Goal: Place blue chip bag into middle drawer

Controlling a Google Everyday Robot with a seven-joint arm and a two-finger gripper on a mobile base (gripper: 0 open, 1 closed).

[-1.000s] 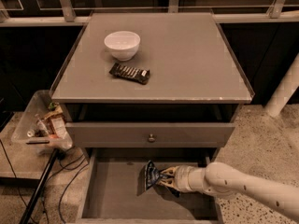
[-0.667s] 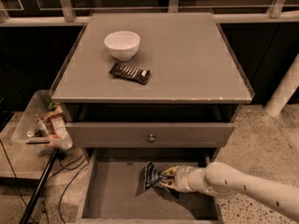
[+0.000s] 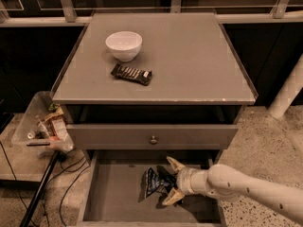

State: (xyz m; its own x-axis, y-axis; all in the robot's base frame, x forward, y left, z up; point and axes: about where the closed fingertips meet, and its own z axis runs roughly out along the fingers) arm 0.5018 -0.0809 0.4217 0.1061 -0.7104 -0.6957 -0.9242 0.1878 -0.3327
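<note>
The blue chip bag (image 3: 154, 183), crumpled dark foil with white lettering, lies on the grey floor of the open middle drawer (image 3: 113, 195), right of its centre. My gripper (image 3: 171, 182) reaches into the drawer from the right on a white arm. It is open: one tan finger (image 3: 175, 164) is above the bag's right end and the other is below it. The fingers stand wide of the bag, not clamped on it.
A white bowl (image 3: 123, 45) and a slim black candy bar (image 3: 132, 74) sit on the cabinet top (image 3: 199, 56). A shut drawer front with a round knob (image 3: 153, 139) is above the open drawer. A clear bin of snacks (image 3: 45, 124) and cables are at the left.
My fingers have spread apart and let go of the blue chip bag. The bag now rests on the drawer floor. The arm has barely moved.
</note>
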